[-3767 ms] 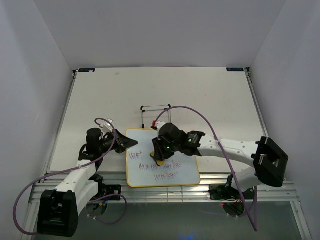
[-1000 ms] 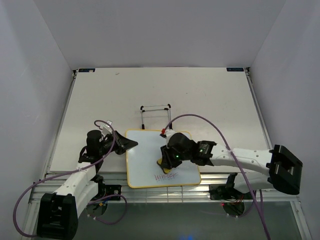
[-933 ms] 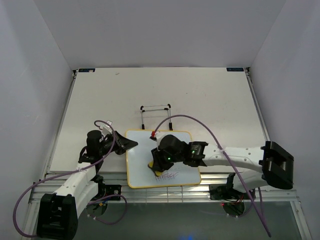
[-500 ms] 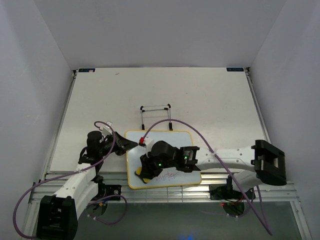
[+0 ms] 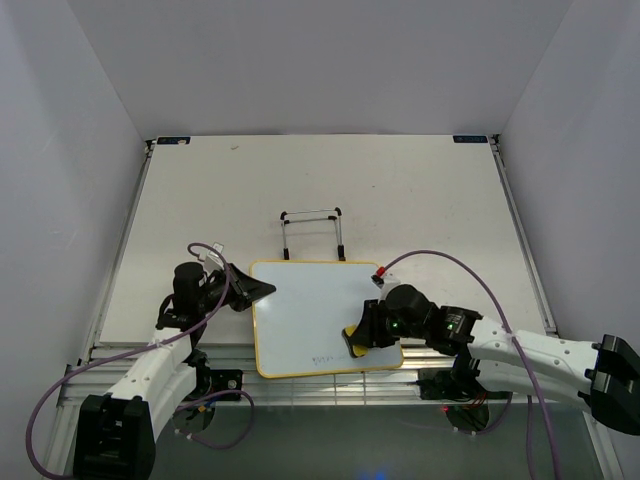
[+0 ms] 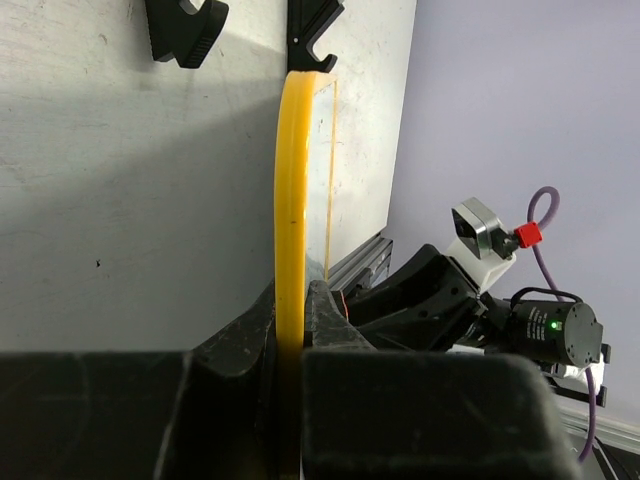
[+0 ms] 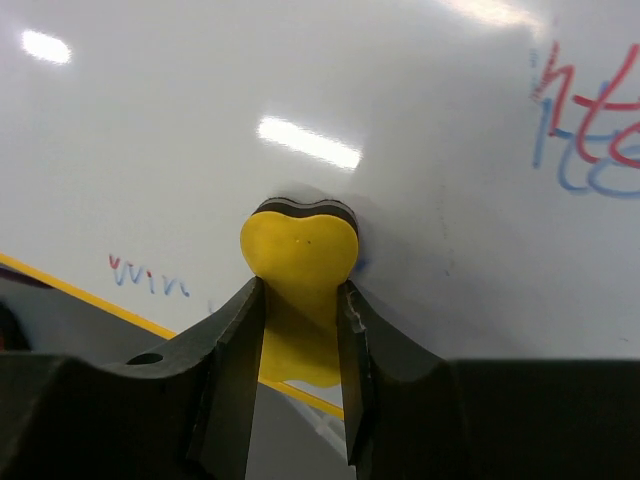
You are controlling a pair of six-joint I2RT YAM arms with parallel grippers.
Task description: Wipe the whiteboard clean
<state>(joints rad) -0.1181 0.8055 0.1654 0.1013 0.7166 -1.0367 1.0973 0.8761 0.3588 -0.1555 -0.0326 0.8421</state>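
Nearly clean whiteboard (image 5: 310, 312), faint marks left.
Left tool (image 5: 262, 289) clamps its 10 o'clock edge; right tool (image 5: 362, 335) clamps eraser (image 7: 300, 250) at 4 o'clock.

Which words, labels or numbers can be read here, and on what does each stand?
"win": on the whiteboard, near its edge, right wrist view.
Red and blue strokes at that view's right edge: cut off, unreadable.
Faint marks in the top view: too small to read.
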